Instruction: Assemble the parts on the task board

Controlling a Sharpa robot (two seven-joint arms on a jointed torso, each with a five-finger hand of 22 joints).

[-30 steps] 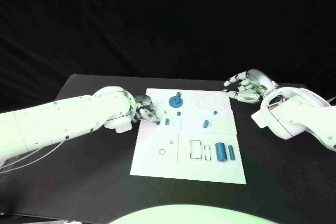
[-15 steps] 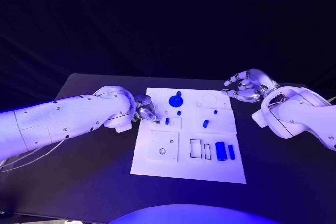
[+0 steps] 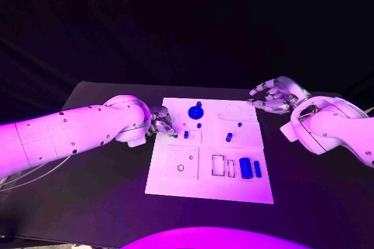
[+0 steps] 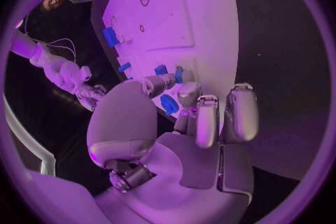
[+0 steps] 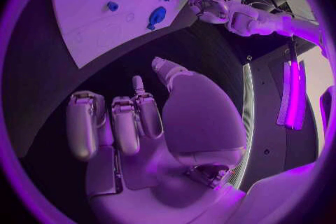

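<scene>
Board (image 3: 187, 176), a white plate printed with outlined slots, lies mid-table. Small blue parts sit on it: a round one (image 3: 195, 112) near the far edge, two bars (image 3: 250, 168) side by side. The left hand (image 3: 164, 125) pinches a blue peg (image 4: 168, 104) at the board's left edge. The right hand (image 3: 273, 98) hovers beyond the far right corner, fingers curled, holding nothing.

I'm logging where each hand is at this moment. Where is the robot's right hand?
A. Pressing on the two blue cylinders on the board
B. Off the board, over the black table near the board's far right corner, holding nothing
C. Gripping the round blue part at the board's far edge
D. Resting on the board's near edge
B: the right hand is beyond the task board, over the black table, its curled fingers holding nothing.
</scene>
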